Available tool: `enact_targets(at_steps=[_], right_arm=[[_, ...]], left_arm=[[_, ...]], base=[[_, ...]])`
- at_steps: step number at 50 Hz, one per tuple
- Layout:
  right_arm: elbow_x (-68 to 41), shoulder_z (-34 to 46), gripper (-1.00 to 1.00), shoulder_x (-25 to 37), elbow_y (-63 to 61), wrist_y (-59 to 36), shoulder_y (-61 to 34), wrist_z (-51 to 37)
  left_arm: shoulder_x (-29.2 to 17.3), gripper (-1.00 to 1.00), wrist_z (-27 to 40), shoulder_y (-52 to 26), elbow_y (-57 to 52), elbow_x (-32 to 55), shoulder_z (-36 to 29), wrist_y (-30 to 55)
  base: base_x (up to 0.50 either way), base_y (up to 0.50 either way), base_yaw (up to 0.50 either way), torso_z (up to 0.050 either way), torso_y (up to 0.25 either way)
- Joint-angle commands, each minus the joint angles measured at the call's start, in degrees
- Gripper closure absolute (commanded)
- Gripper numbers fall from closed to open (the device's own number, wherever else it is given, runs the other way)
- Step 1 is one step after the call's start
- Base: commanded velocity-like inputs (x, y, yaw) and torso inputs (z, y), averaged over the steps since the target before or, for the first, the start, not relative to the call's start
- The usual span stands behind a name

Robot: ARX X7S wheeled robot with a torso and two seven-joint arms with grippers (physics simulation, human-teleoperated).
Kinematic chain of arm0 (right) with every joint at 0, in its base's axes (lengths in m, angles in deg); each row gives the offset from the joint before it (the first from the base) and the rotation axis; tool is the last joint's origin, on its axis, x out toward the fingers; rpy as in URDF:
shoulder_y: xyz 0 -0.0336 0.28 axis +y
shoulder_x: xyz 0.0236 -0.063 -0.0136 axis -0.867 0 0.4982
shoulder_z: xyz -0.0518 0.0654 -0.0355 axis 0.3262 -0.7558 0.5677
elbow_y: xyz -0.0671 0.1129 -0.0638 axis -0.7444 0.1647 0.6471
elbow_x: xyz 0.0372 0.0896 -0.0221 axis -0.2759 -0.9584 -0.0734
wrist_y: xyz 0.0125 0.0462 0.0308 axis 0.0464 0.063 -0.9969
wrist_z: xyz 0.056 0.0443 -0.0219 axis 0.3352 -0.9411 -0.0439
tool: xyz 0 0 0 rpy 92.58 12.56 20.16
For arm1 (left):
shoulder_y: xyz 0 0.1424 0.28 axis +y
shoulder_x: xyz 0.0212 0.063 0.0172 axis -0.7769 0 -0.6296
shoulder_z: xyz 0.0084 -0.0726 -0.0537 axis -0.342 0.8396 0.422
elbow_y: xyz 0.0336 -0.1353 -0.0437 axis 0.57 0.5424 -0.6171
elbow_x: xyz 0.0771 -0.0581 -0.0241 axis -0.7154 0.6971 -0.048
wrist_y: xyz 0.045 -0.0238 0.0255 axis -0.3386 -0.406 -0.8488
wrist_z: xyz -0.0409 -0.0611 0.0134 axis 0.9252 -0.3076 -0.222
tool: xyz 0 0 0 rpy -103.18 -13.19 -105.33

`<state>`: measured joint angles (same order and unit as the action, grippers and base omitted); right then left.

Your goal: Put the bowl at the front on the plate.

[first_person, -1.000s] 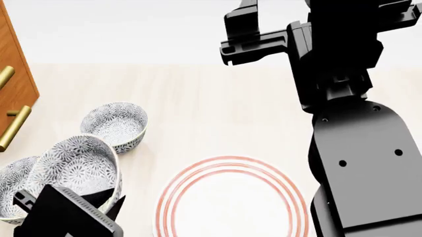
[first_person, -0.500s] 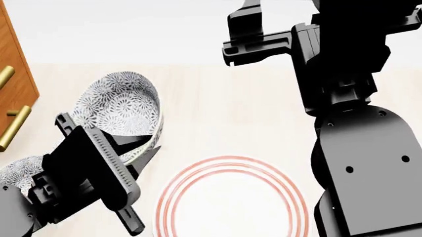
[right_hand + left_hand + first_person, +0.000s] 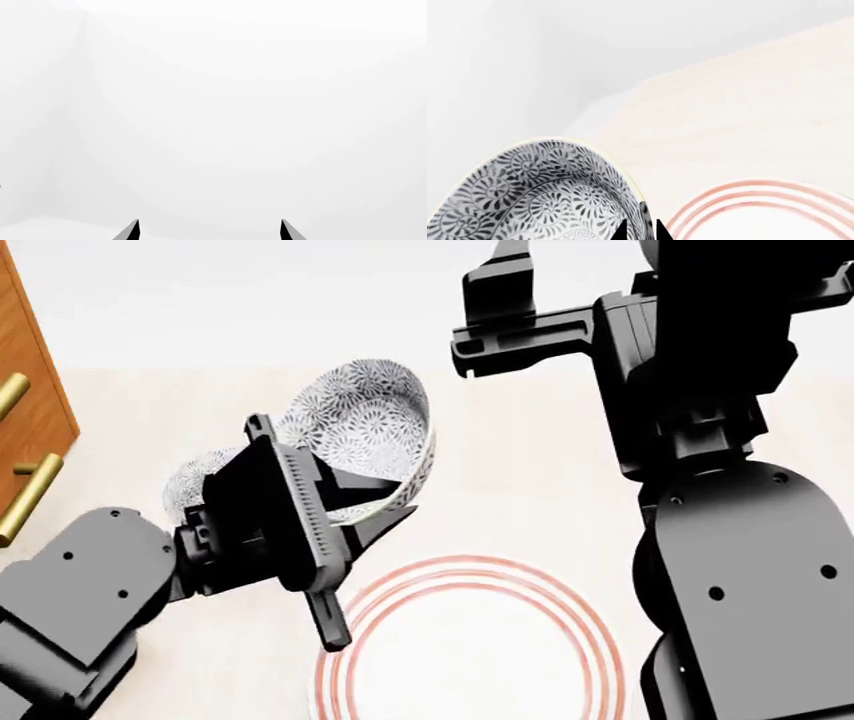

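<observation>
Head view pictures show the bowl point(image 3: 363, 430) lifted up in the air and tipped on its side, so its open mouth is turned toward the camera. It is held at its rim by the left gripper point(image 3: 358, 502), which is closed on the rim, one finger inside and one outside. The bowl is not on the plate point(image 3: 467, 640) yet. The plate is seen lying flat on the table point(image 3: 534, 500), below the bowl and a little toward the robot's right and nearer the robot. So the bowl is judged to need a short trip that way and then down, and it should be turned level first, or it may land on its edge and roll.

The left arm is the nearer one, since the bowl is already in its grip. The right gripper point(image 3: 501, 315) is held high and far back, well apart from the bowl and the plate. Its two finger tips point(image 3: 130, 231) are seen spread apart, with nothing between them.

Behind the held bowl, part of another bowl point(image 3: 194, 485) is seen on the table.

From the left wrist view, the bowl point(image 3: 540, 195) and the red rings of the plate point(image 3: 760, 205) are seen side by side, with a small gap of table between them. That gap is also seen in the head view. Only blank white is shown in the right wrist view.
</observation>
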<state>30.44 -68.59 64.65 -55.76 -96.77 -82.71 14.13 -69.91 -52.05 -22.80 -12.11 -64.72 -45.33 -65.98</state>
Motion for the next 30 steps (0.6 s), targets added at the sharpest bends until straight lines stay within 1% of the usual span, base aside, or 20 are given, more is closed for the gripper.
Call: enact_targets(at_steps=[1,9,14,20,24,30], right_arm=[[-0.14,0.45,-1.0,0.87,-0.74,0.04,-0.02,0.27],[-0.18,0.09,-1.0,1.36,-0.96,0.46,0.54,0.05],[0.03,0.3,-1.0,1.57,-0.66,1.06,0.79,0.06],[0.18,0.71,-1.0,1.48,-0.13,1.65,0.81,0.02],[0.66,1.11,-1.0,1.62,0.76,2.81,1.13,0.11],[1.11,1.37,-1.0,1.8,1.65,4.37,1.84,0.16]], left_arm=[[12.79,1.0,-11.29,-6.49,29.93,0.54,-2.6,-20.11],[12.8,1.0,-10.07,-7.4,28.86,13.84,-19.53,-20.59],[12.8,1.0,-10.22,-6.85,30.0,18.29,-26.79,-21.21],[12.81,1.0,-10.83,-5.62,29.9,19.14,-32.18,-19.37],[12.81,1.0,-11.38,-6.02,29.53,21.0,-33.04,-15.76],[12.81,1.0,-11.71,-7.46,28.7,21.25,-34.93,-11.75]], base=[[0.0,0.0,0.0,0.0,0.0],[0.0,0.0,0.0,0.0,0.0],[0.0,0.0,0.0,0.0,0.0],[0.0,0.0,0.0,0.0,0.0],[0.0,0.0,0.0,0.0,0.003],[0.0,0.0,0.0,0.0,0.0]])
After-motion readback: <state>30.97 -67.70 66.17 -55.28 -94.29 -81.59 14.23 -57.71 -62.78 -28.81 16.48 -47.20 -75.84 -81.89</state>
